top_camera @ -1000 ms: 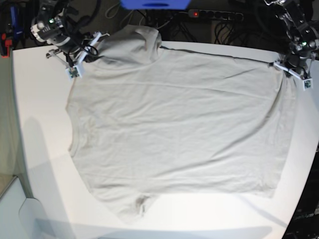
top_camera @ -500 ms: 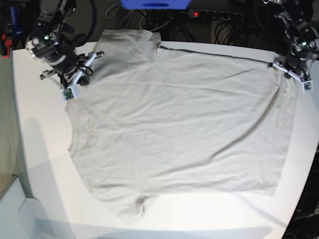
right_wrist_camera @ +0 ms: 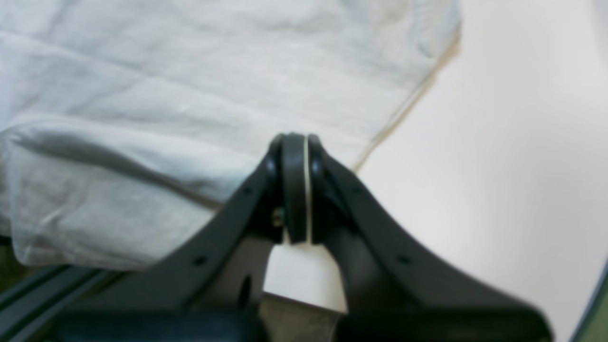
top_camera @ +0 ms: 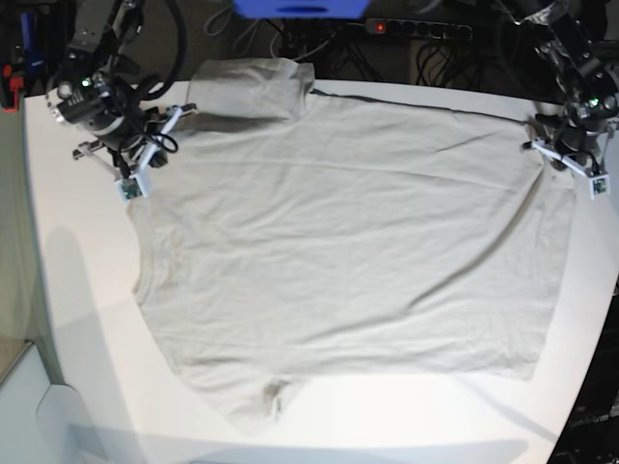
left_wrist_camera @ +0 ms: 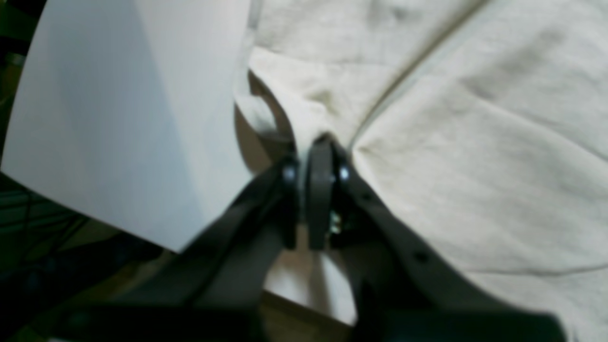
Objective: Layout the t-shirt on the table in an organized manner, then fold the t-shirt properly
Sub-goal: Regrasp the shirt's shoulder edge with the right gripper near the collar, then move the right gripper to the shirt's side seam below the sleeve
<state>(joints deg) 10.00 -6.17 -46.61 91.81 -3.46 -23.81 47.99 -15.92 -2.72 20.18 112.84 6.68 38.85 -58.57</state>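
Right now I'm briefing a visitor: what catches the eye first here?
A big beige t-shirt spread nearly flat across the white table, one sleeve toward the back edge. The left gripper pinches cloth at the shirt's corner; the right gripper sits shut beside the opposite edge.

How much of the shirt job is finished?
The laying-out part looks mostly done: the t-shirt lies spread nearly flat on the table, with only soft wrinkles. In hand: the left gripper is pinching cloth at one far corner, while the right gripper is shut near the shirt's edge, seemingly holding nothing. Left to do: all the folding, since no part is folded over yet.
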